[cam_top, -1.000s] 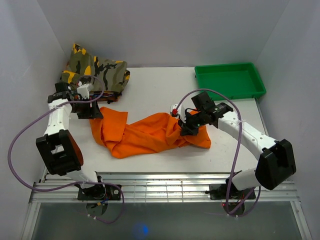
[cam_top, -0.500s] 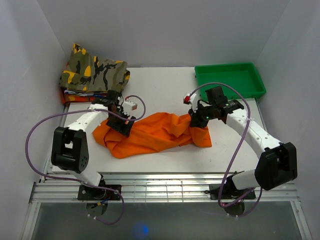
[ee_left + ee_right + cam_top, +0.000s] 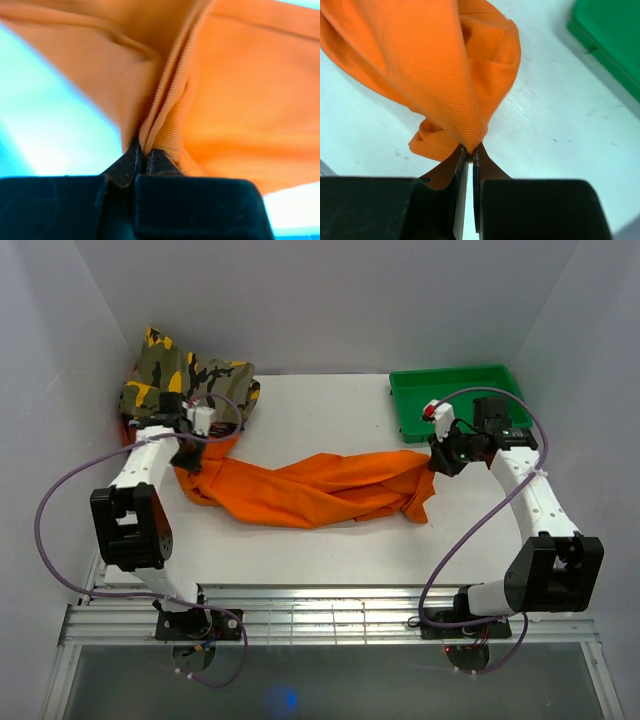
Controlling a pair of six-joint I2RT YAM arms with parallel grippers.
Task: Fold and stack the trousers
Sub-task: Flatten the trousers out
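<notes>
You are holding the soft bright-orange trousers stretched toward the table's side edges, left gripper and right gripper pinching opposite ends, likely to flatten them for folding.

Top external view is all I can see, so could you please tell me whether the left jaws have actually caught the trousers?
Observer: Yes; the left wrist view shows the left jaws pinched shut on a ribbed fold of the trousers.
Operator: Thank you. And the right jaws?
Observer: The right wrist view shows them shut on a gathered tip of the fabric, which fans out from their tips.
Operator: Is that cloth touching the green tray?
Observer: No; in that view bare table separates it from the green tray.
</notes>
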